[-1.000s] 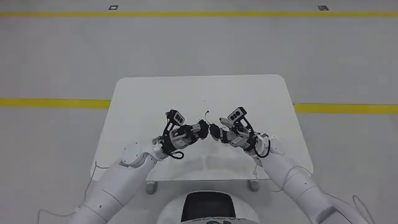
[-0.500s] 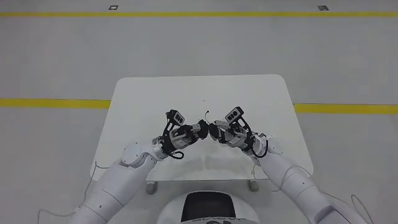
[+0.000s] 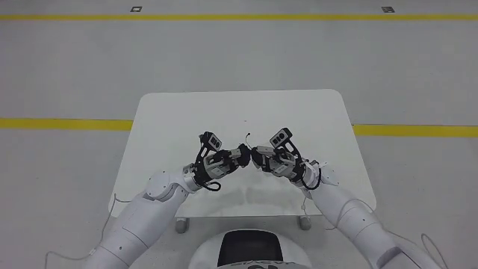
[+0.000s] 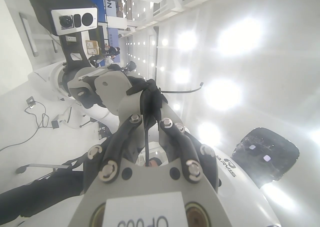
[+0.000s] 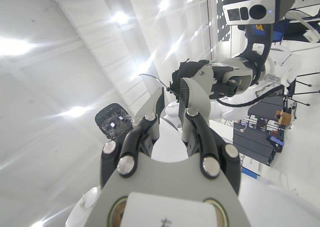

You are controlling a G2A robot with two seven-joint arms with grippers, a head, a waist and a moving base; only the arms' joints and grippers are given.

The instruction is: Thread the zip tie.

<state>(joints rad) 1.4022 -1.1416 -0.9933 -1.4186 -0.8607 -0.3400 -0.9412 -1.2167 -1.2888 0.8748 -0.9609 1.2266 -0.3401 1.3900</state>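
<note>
Above the middle of the white table (image 3: 187, 119) my two grippers meet tip to tip. The left gripper (image 3: 242, 154) (image 4: 150, 102) is shut on a thin black zip tie (image 4: 180, 91). The strap runs down between its dark-covered fingers, and the free end sticks out sideways with a small bend at its tip. In the top view the zip tie (image 3: 248, 139) shows as a short black line rising above the fingertips. The right gripper (image 3: 257, 155) (image 5: 170, 102) is closing and nearly shut. The zip tie (image 5: 151, 77) curves just beyond its fingertips, with a small dark end near the ribbed pad (image 5: 183, 97).
The table's far edge (image 3: 239, 92) and side edges are well away from both grippers. Yellow floor lines (image 3: 67, 124) run past the table. Each wrist view shows the other arm's black camera mount (image 4: 62, 15) (image 5: 257, 2) close behind its gripper.
The right gripper has edged a little toward the left gripper, closing the gap between the fingertips. The left arm has kept still with the zip tie.
</note>
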